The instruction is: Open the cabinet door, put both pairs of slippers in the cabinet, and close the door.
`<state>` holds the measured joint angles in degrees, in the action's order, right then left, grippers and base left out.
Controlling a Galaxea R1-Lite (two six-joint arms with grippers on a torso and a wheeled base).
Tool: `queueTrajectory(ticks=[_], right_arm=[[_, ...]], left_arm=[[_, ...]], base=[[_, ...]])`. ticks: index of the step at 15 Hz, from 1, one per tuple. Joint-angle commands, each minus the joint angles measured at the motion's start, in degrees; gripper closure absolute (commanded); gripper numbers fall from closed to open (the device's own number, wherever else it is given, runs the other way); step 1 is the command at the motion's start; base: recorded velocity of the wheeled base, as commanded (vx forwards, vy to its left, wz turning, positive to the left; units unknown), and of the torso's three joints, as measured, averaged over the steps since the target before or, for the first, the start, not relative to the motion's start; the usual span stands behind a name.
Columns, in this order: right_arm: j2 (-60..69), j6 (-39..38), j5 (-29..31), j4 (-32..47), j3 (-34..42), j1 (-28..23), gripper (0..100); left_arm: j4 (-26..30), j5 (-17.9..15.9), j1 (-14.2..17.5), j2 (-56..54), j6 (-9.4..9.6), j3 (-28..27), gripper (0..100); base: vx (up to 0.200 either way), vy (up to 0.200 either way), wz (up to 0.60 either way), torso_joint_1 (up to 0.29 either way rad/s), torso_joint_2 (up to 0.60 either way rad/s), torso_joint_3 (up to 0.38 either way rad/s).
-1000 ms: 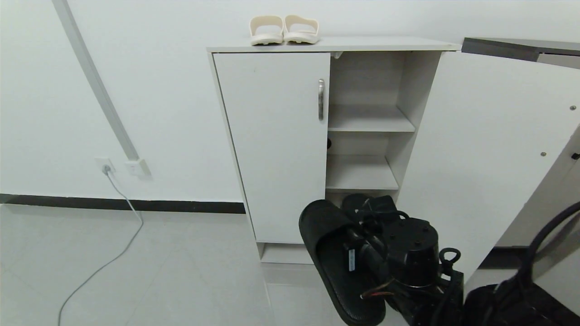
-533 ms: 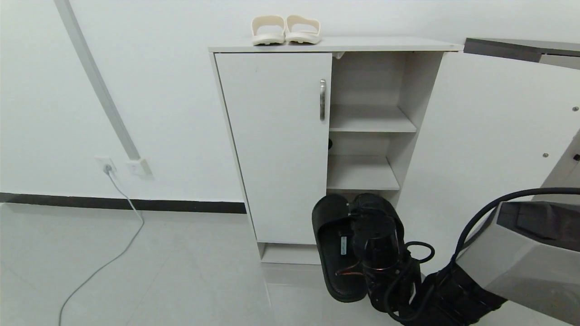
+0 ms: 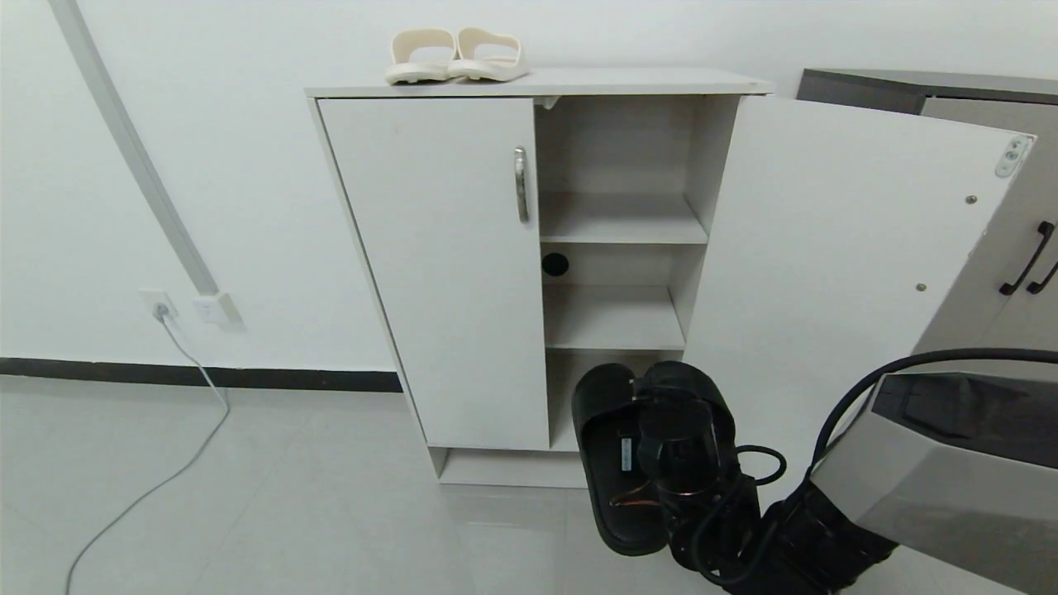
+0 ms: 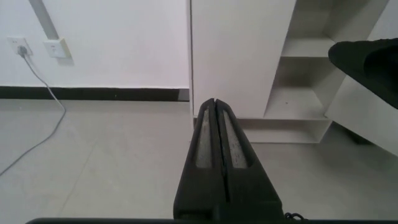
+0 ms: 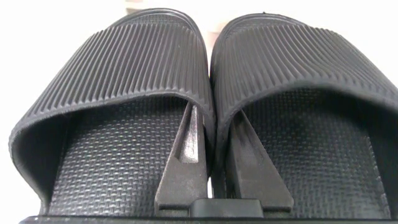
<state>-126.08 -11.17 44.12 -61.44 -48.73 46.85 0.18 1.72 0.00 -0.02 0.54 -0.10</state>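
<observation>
black slippers [image 3: 616, 446]: a pair held side by side off the floor, lower middle of the head view, toes pointing at the cabinet's lowest compartment; whether they reach inside it cannot be told.
right claw [image 5: 216, 134]: clamped on the two inner side walls where the slippers meet, one finger inside each slipper.
cream slippers [image 3: 457, 55]: side by side on the cabinet's top, upper middle of the head view, above the left door.
cabinet [image 3: 628, 83]: white, against the wall in mid frame.
right door [image 3: 826, 273]: swung wide open, to the right of the opening.
left door [image 3: 438, 273]: shut, with an upright metal handle [image 3: 521, 184] at its inner edge.
shelves [image 3: 620, 227]: two, both bare; a round hole [image 3: 555, 264] in the back panel between them.
left claw [image 4: 214, 143]: fingers pressed together with nothing between them, above the floor [image 4: 112, 162], pointing at the foot of the cabinet.
socket [image 3: 157, 310]: on the wall at left, with a cable [image 3: 165, 471] trailing down across the floor.
grey unit [image 3: 992, 273]: right edge, behind the open door.
</observation>
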Motion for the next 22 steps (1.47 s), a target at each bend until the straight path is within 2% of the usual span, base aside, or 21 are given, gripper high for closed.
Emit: queueTrajectory(ticks=[1,7,17,22], right_arm=[[-1.89,0.09,0.0,0.09,-2.69,0.09,100],[-5.15,0.18,-0.44,4.31,-12.71,0.09,100],[-6.02,-0.43,-0.44,3.96,-11.74,0.09,100],[-5.85,-0.43,-0.44,3.26,-11.39,0.09,100]], left_arm=[[-0.01,0.04,0.0,0.11,-0.01,0.01,100],[-0.09,0.04,0.0,0.11,-0.01,0.01,100],[-0.01,-0.05,-0.09,0.11,-0.01,0.01,100],[-0.01,-0.05,-0.09,0.11,-0.01,-0.08,100]], base=[[0.0,0.0,0.0,0.0,0.0,0.0],[0.0,0.0,0.0,0.0,0.0,0.0],[0.0,0.0,0.0,0.0,0.0,0.0],[0.0,0.0,0.0,0.004,0.0,-0.159]])
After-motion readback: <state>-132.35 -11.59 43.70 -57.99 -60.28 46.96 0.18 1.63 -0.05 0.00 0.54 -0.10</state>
